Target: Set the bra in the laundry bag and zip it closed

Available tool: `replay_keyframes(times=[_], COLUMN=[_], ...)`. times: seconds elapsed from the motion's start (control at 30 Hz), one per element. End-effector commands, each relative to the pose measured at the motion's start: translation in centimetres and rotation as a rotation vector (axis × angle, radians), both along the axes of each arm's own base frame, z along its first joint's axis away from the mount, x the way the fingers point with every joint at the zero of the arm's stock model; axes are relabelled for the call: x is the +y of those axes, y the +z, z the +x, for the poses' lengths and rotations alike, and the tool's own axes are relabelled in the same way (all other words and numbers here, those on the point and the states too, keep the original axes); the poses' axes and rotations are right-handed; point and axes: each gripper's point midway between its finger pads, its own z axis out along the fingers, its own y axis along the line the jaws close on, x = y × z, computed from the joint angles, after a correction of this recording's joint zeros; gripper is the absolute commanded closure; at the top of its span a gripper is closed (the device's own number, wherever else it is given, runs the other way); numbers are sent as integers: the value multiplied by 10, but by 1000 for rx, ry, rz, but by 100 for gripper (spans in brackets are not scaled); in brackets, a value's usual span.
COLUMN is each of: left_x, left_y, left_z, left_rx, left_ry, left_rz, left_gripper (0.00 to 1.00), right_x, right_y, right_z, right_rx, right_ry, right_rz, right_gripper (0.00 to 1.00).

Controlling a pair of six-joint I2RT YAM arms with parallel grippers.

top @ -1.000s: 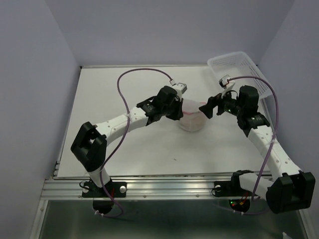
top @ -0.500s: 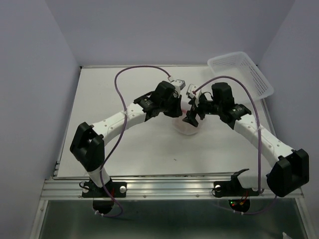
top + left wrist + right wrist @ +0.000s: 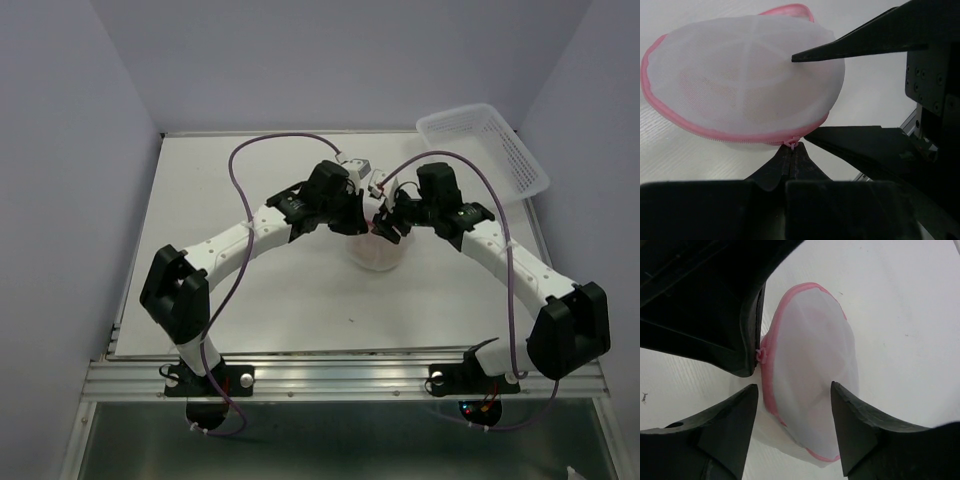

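Observation:
The laundry bag [image 3: 378,252] is a round white mesh pouch with pink zipper trim, held up above the table's middle. It also shows in the left wrist view [image 3: 740,80] and the right wrist view [image 3: 812,375]. My left gripper [image 3: 791,149] is shut on the pink zipper pull [image 3: 791,144] at the bag's rim, which also shows in the right wrist view [image 3: 760,355]. My right gripper [image 3: 794,386] is open, with its fingers [image 3: 847,415] on either side of the bag's rim. The bra is not clearly seen; only a faint beige tint [image 3: 705,85] shows through the mesh.
A clear plastic rectangular bin [image 3: 485,140] stands at the back right corner of the white table [image 3: 220,190]. Both arms meet over the bag, their purple cables arching above. Walls close in on the left, back and right.
My right arm has swung left from beside the bin to the bag, and its open fingers now straddle the rim. My left gripper has stayed at the bag's zipper.

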Motion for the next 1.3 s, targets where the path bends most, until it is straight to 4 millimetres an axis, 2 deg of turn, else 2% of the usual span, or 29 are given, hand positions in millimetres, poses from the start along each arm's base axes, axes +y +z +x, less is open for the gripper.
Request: replay_keyframes(times=[0.0,0.1,0.17,0.3,0.4,0.43,0.47,0.67,0.77,0.87,0.93,0.97,1.03,1.07,1.1,1.17,1.2,1.23,1.27], left_x=[-9,-10,-10,3,17,25,31,58,80,90,90,87,81,78,77,73,72,72,70], left_y=[38,39,36,26,6,3,-8,-20,-31,-40,-41,-35,-25,-12,-5,17,25,31,47], left_z=[-3,-4,-3,6,9,16,14,22,27,32,35,37,41,47,50,56,57,58,60], left_rx=[-41,-43,-38,-20,33,39,66,73,84,91,93,86,70,42,27,-16,-32,-39,-70], left_ry=[-44,-54,-51,-9,30,59,75,155,212,244,250,244,234,230,228,221,219,220,211], left_rz=[-110,-116,-112,-105,-103,-108,-102,-113,-104,-89,-86,-100,-120,-138,-148,-178,-188,-194,-207], left_gripper=[100,100,100,100,100,100,100,100,100,100,100,100,100,100,100,100,100,100,100], right_x=[4,8,8,4,2,1,1,-11,-22,-21,-20,-19,-14,-10,-1,11,15,25,29], right_y=[8,7,6,12,13,13,10,13,18,20,16,18,12,20,20,34,35,48,56], right_z=[13,16,16,15,11,11,11,17,20,15,14,17,22,25,23,19,14,2,-3], right_rx=[-50,-58,-62,-124,-168,-178,-184,-238,-272,-273,-255,-261,-175,-163,-118,-149,-157,-190,-222], right_ry=[7,29,39,62,88,90,92,93,87,121,112,103,51,46,39,55,63,107,134], right_rz=[-24,-25,-30,-50,-68,-67,-69,-73,-68,-28,-18,-9,46,75,107,134,142,165,181], right_gripper=[40,57,72,81,83,83,83,83,85,85,80,60,32,18,17,7,6,5,3])
